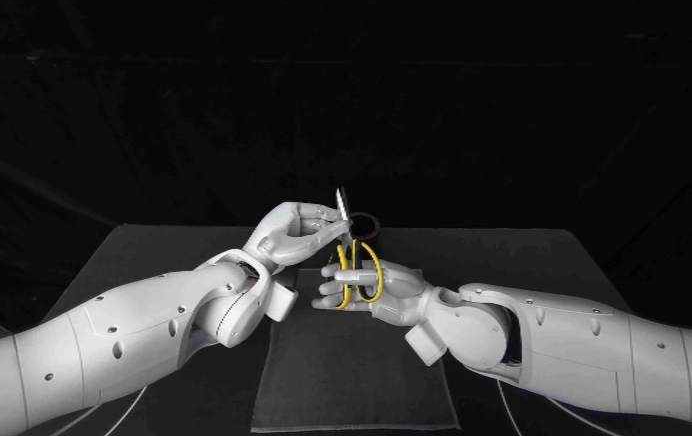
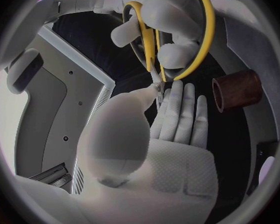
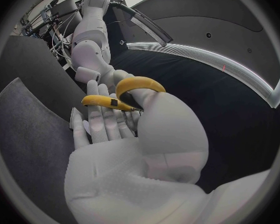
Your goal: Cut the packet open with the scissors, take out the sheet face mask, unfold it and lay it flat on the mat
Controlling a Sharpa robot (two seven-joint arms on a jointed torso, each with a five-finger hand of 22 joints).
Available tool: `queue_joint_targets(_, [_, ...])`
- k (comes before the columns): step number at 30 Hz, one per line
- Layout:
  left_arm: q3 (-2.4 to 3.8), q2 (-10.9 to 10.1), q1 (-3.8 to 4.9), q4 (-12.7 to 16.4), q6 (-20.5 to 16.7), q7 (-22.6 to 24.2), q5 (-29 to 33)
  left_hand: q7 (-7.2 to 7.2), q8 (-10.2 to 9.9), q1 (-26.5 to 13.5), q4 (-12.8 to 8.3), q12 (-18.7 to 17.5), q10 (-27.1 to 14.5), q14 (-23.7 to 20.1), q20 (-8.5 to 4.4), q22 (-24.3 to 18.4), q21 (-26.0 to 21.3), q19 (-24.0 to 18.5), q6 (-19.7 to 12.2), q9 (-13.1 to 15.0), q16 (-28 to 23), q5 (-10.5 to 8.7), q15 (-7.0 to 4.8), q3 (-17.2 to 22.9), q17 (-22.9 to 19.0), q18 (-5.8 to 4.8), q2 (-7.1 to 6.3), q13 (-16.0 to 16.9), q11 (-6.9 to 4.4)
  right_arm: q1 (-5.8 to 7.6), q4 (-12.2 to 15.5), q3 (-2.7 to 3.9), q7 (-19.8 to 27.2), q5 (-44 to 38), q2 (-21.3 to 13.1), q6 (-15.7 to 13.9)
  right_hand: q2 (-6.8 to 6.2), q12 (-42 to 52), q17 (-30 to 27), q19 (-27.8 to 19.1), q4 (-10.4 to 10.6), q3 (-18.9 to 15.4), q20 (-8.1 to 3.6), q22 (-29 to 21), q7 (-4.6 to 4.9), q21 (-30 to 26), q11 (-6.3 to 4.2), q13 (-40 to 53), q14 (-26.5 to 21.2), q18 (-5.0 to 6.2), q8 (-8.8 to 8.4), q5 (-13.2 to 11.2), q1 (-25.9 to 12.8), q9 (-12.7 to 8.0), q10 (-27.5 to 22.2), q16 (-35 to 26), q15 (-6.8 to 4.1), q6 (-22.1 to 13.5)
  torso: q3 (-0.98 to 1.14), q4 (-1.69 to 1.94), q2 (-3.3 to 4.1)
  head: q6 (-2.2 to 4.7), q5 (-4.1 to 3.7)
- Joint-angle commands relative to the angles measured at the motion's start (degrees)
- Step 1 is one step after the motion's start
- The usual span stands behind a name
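scissors (image 1: 349, 254) held up between both robot hands

the left robot hand (image 1: 296, 232) pinched the blades, points up, above the mat (image 1: 346, 376) on the desk (image 1: 159, 256). the right robot hand (image 1: 364, 291) had its fingers through the yellow loops, probably to settle a cutting grip.

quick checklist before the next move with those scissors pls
1. Fingers of the right hand through the yellow loops of the scissors: ok.
2. The left hand off the blades: not ok, it pinches them near the pivot.
3. Blades open for a cut: not ok, they are closed.
4. The packet found and held ready: cannot tell.
5. The mat lying flat on the table under the hands: ok.
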Motion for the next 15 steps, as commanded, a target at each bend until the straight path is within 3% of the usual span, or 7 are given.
queue_joint_targets(1, [-0.15, 1.0, -0.08, 0.4, -1.4, 0.1, -0.8, -1.44, 5.6, 1.5, -3.7, -0.2, 0.1, 0.2, -0.02, -0.1, -0.3, -0.6, 2.3, 0.0, -0.1, 0.4, -0.07, 3.8, 0.1, 1.11, 0.96, 0.0, -0.35, 0.21, 1.2, 0.12, -0.5, -2.6, 1.2, -2.1, 1.19, 1.1, 1.2, 6.2, -4.8, 7.4, -0.76, 1.3, 3.45, 2.7, -1.38, 0.7, 9.2, 0.33, 0.94, -0.9, 2.8, 0.1, 10.0, 1.6, -2.45, 1.0, 0.03, 0.03, 0.05, 0.08, -0.1])
queue_joint_targets(2, [-0.15, 1.0, -0.08, 0.4, -1.2, 0.1, -0.6, -1.44, 5.6, 1.5, -3.7, -0.2, 0.1, 0.2, -0.02, -0.1, -0.3, -0.6, 2.3, 0.0, -0.1, 0.4, -0.07, 3.8, 0.1, 1.11, 0.96, 0.0, -0.35, 0.22, 1.2, 0.12, -0.5, -2.6, 1.2, -2.3, 1.19, 1.1, 1.2, 6.2, -4.8, 7.4, -0.76, 1.3, 3.45, 2.7, -1.38, 0.7, 9.2, 0.33, 0.94, -0.9, 2.8, 0.1, 10.0, 1.6, -2.45, 1.0, 0.03, 0.03, 0.05, 0.08, -0.1])
queue_joint_targets(6, [-0.15, 1.1, -0.08, 0.3, 0.3, -0.1, 1.0, -1.33, 5.5, 1.3, -3.7, -0.3, 0.0, 0.1, -0.07, -0.2, -0.8, -1.8, 2.1, 0.0, -0.2, 0.41, -0.03, 4.0, 0.1, 1.08, 1.02, 0.0, -0.26, 0.25, 1.0, 0.15, -0.3, -3.1, 1.3, -3.4, 2.55, 3.4, 3.7, 10.9, -6.3, 11.0, -1.97, 2.6, 2.09, 5.8, -2.72, 3.0, 11.3, 0.28, 2.71, -2.6, 2.7, 0.0, 11.3, 4.5, -3.83, 9.0, 0.02, 0.0, 0.07, 0.15, -0.01])
queue_joint_targets(12, [-0.14, 0.8, -0.07, -0.1, 3.9, -1.2, 4.8, -0.51, 5.0, 0.7, -3.9, -0.6, -1.2, -0.8, 0.15, -0.4, -1.7, -4.1, 1.0, 0.1, -1.0, 0.42, 0.35, 4.9, 0.0, 1.02, 0.71, -0.1, 0.28, 0.27, 1.0, 0.17, -0.2, -3.6, 1.1, -3.5, 3.18, 3.9, 4.8, 11.8, -6.7, 11.1, -2.34, 3.3, 1.63, 7.0, -3.09, 3.9, 11.7, 0.21, 1.55, -2.6, 2.4, -0.8, 10.9, 5.2, -4.19, 13.0, 0.1, 0.0, 0.07, 0.04, 0.05])
queue_joint_targets(15, [-0.14, 0.6, -0.07, -0.4, 6.8, -2.1, 7.0, 0.53, 4.2, 0.3, -4.4, -0.6, -3.2, -2.4, 0.61, -0.8, -3.0, -7.8, -0.4, 0.0, -2.1, 0.4, 1.06, 5.9, -0.3, 0.9, 0.14, -0.2, 1.16, 0.28, 1.1, 0.19, -0.1, -3.8, 1.0, -3.5, 3.22, 4.0, 5.0, 11.7, -6.7, 11.1, -2.33, 3.4, 1.61, 7.1, -3.11, 4.1, 11.3, 0.2, 1.11, -2.6, 2.3, -1.0, 10.9, 5.0, -4.15, 13.5, 0.12, -0.04, 0.08, 0.06, 0.15])
